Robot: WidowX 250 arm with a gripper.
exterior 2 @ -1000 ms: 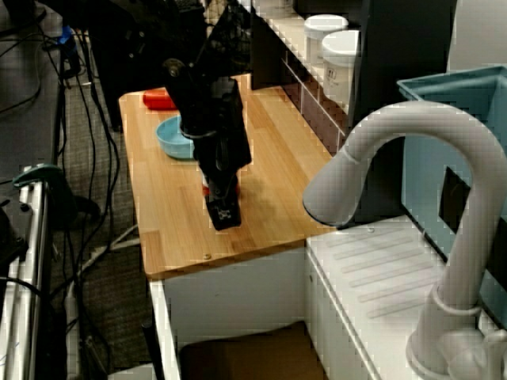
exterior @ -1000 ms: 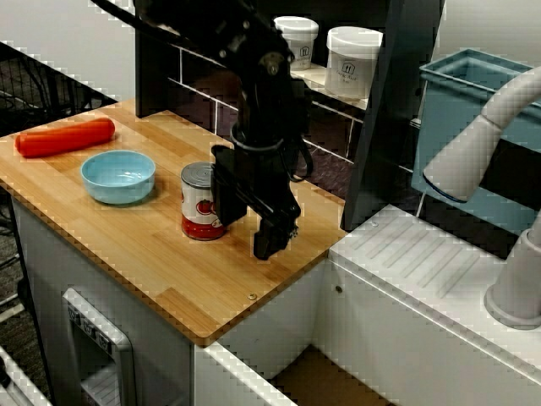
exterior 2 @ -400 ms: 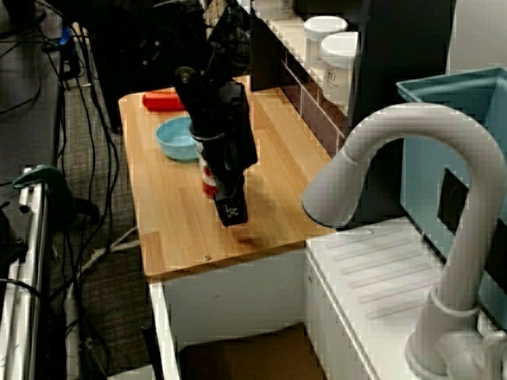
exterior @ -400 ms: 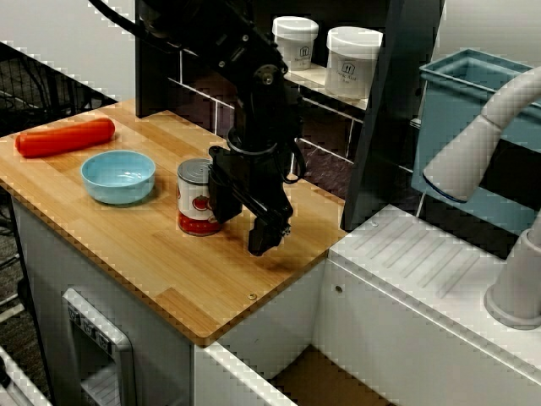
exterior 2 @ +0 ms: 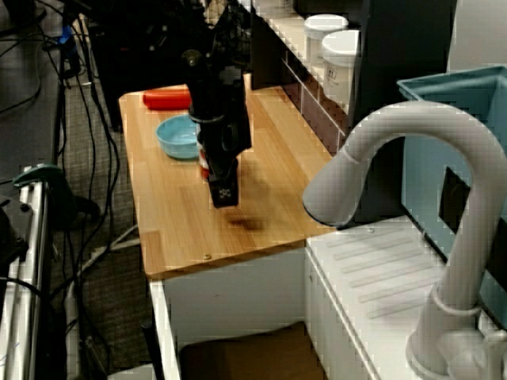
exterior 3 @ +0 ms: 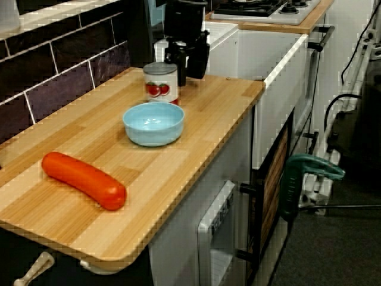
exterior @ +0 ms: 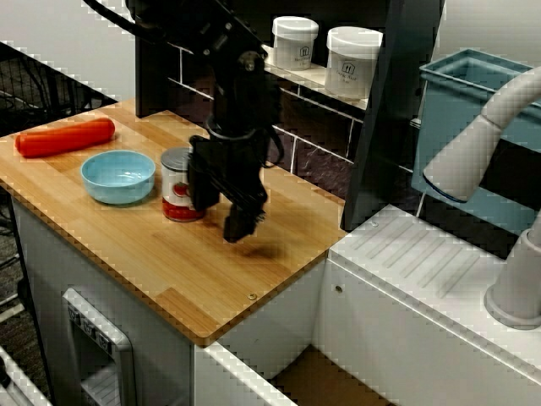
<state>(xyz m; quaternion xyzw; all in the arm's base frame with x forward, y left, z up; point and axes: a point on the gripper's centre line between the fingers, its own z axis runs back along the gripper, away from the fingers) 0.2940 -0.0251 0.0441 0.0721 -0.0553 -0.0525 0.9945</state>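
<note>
On the wooden bench [exterior: 169,271], from the left: a red sausage-shaped thing [exterior: 63,137], a light blue bowl [exterior: 118,176], then an upright tomato can [exterior: 176,186]. My end effector [exterior: 237,228] hangs just right of the can. Its fingers are spread.

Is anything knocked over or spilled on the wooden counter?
No, nothing stands out. The can stands upright beside the gripper, the blue bowl sits right way up and looks empty, and the red sausage lies flat on the counter. No spills show.
</note>
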